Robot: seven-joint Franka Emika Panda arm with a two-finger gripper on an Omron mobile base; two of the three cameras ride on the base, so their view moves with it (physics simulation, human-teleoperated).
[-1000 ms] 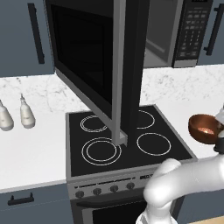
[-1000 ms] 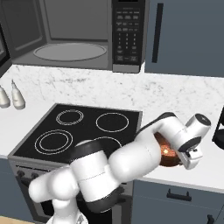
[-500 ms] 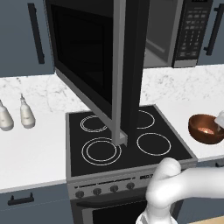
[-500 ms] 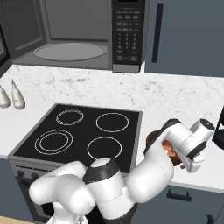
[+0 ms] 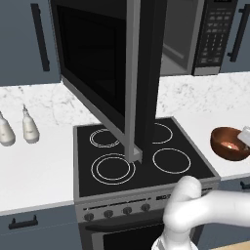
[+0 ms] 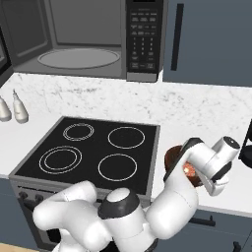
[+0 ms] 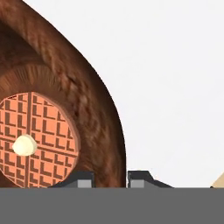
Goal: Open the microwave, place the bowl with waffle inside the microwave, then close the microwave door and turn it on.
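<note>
White counter right of the stove (image 5: pixel 141 166) carries the bowl (image 5: pixel 228 143) with waffle (image 7: pixel 37 140). Gripper (image 7: pixel 110 178) pinches the bowl's rim. Next: lift toward the open microwave (image 6: pixel 83 39).

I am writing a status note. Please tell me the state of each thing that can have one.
microwave door: swung wide open over the stove.
microwave: cavity empty.
bowl: upright on the counter, holds the waffle.
gripper: closing astride the bowl's rim.
</note>
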